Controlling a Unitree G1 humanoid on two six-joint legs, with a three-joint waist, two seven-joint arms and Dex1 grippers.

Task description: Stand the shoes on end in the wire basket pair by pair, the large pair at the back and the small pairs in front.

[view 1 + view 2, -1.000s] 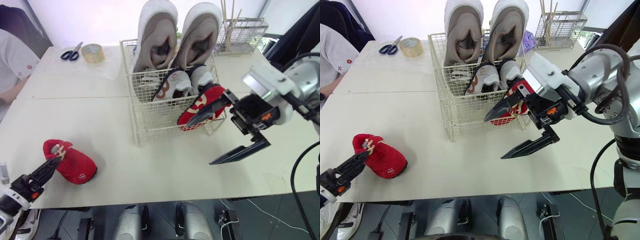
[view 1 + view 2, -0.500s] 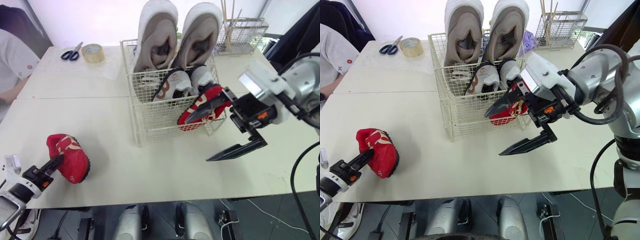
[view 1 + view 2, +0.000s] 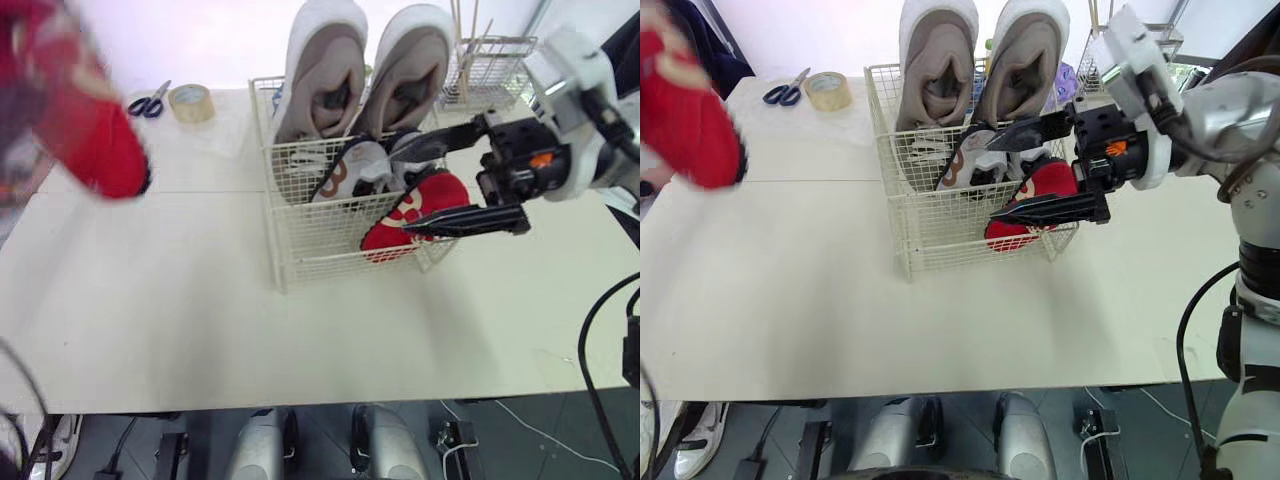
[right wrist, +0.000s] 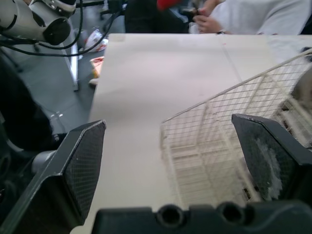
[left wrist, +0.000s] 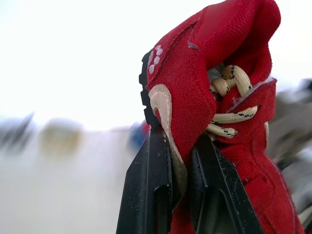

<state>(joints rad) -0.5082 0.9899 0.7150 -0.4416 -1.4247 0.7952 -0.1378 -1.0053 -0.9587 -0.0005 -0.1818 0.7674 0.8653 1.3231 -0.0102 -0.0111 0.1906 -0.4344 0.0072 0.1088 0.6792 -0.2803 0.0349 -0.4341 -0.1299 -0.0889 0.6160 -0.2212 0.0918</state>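
The left gripper [image 5: 179, 139] was clamped on the collar of a red shoe [image 5: 229, 122], held in the air above the table's [image 3: 150, 300] left back part, well apart from the wire basket [image 3: 300, 250] near the back edge. The right gripper [image 3: 400, 190] hung at the basket's front right corner, fingers wide apart, about the matching red shoe [image 3: 415, 205]. The large pair [image 3: 320, 70] stood at the back, the white pair [image 3: 345, 170] before it. The carry probably needed a high arc over the rim, then a toe-down drop beside the mate without striking the right fingers.
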